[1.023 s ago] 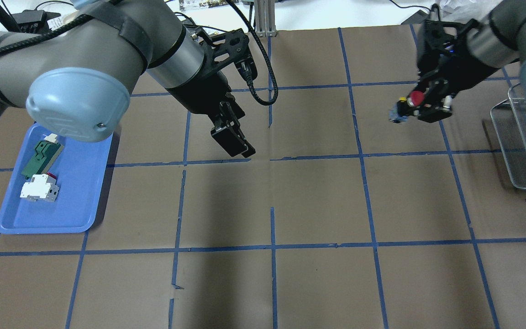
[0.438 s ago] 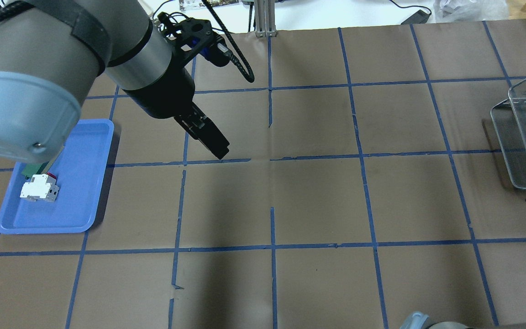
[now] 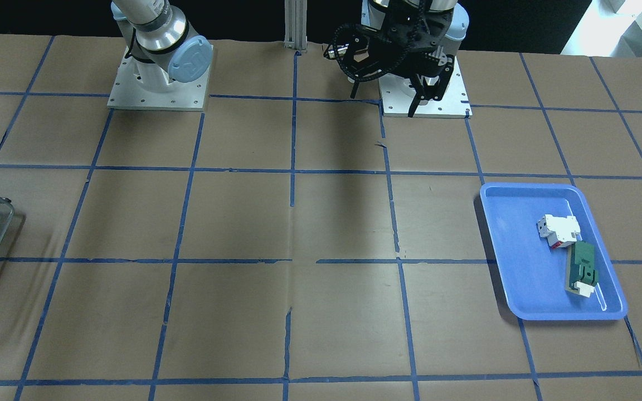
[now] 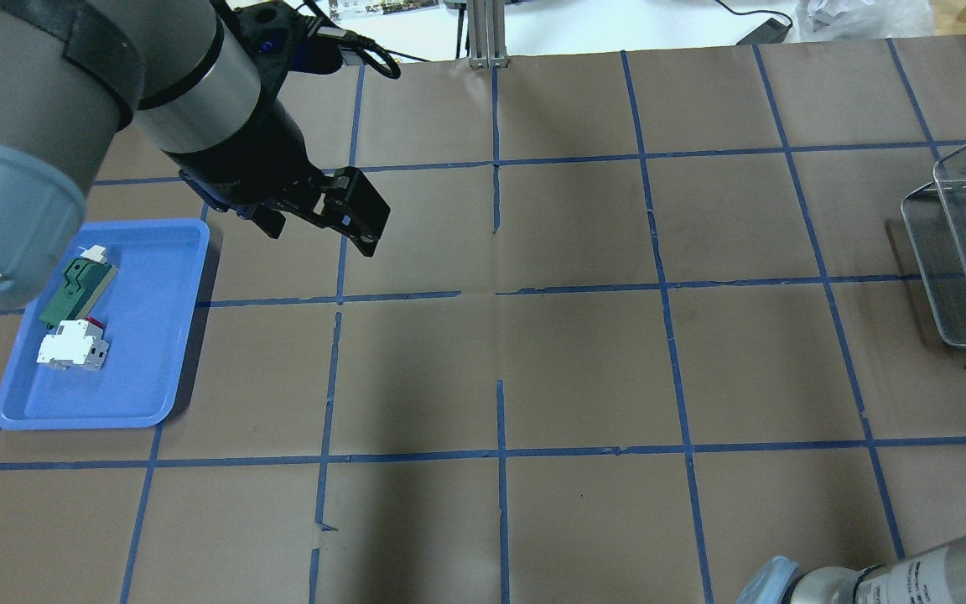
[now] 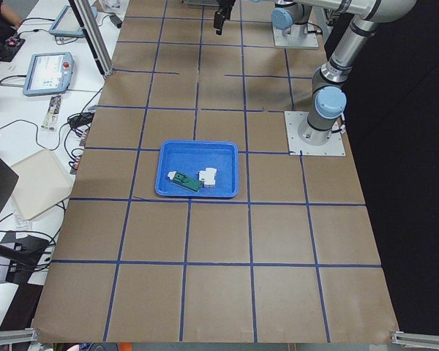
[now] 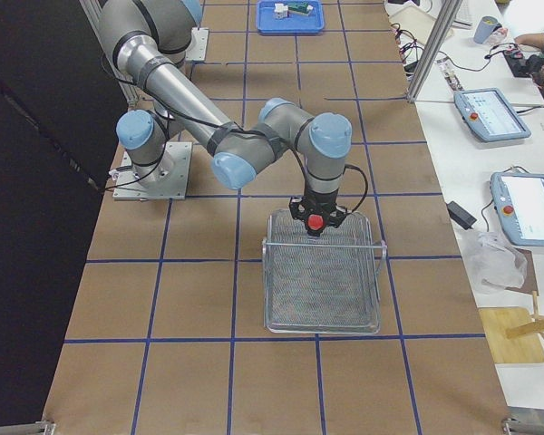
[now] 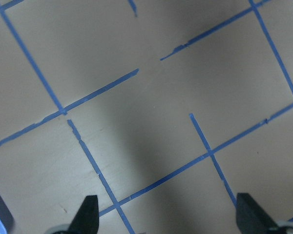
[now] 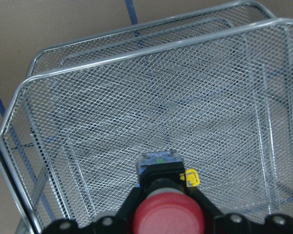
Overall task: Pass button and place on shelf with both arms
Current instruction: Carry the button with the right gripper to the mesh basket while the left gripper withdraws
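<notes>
Button [image 8: 167, 214] is being held red cap up in the right gripper [image 6: 315, 214], black fingers pinching its dark body from both sides. Blue base and small yellow tab are pointing down at the mesh. It is hanging over the wire mesh shelf [image 8: 136, 107], near one rim; can't tell if it is touching the mesh. The right arm [image 6: 254, 145] is reaching out from its base to the shelf at the table's right end.

Left gripper [image 7: 168, 222] is hanging wide apart and holding nothing, above bare brown table [image 4: 584, 361] with blue tape grid, some way from the blue tray [image 4: 185, 335]. The tray is sitting well apart from the shelf, at the opposite end. Inside it, a green flat part [image 4: 76, 289] and a white-and-red block [image 4: 72, 346] are lying close together.
</notes>
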Action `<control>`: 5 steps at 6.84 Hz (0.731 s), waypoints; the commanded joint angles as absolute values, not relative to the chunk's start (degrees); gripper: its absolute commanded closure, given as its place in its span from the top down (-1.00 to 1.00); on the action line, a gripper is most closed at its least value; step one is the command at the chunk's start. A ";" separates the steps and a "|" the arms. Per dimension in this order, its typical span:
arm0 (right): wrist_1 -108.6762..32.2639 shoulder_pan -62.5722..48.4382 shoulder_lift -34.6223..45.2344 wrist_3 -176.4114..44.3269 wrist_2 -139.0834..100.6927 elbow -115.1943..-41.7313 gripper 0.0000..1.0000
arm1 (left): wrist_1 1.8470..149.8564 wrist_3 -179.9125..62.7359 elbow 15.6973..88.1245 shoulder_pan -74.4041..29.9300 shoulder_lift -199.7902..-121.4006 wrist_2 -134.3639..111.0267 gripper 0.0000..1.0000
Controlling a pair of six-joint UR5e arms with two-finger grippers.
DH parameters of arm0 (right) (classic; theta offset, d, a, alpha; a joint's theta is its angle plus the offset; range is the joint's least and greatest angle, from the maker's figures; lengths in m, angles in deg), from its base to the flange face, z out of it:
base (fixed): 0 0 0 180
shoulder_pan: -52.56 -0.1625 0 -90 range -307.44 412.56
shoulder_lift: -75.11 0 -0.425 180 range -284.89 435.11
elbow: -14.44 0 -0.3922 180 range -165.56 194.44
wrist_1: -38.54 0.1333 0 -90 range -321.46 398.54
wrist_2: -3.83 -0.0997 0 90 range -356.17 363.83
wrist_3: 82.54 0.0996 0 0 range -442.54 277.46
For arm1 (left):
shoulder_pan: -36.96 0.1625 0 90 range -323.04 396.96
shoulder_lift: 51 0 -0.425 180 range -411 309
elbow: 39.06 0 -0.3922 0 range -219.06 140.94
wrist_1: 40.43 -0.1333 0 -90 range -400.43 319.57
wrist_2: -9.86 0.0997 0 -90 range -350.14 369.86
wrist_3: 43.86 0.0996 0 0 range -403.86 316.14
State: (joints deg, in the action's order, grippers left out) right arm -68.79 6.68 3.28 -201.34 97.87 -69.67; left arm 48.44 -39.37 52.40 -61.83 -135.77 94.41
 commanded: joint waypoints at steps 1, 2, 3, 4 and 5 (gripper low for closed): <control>-68.60 6.95 3.92 -200.94 97.61 -69.58 -0.20 | 44.14 -43.42 52.87 -58.86 -135.82 96.51 1.00; -68.25 6.95 3.31 -200.67 97.87 -69.49 -0.18 | 43.69 -43.51 52.96 -58.84 -135.73 96.44 1.00; -67.99 6.69 3.13 -200.41 97.78 -69.49 -0.06 | 42.73 -42.72 53.92 -59.19 -135.55 96.18 1.00; -67.11 6.60 2.52 -200.06 97.69 -69.49 -0.06 | 42.46 -42.63 54.36 -59.19 -135.46 96.43 1.00; -66.67 6.60 2.43 -199.71 97.52 -69.58 -0.13 | 40.97 -43.32 54.28 -59.02 -135.55 96.52 1.00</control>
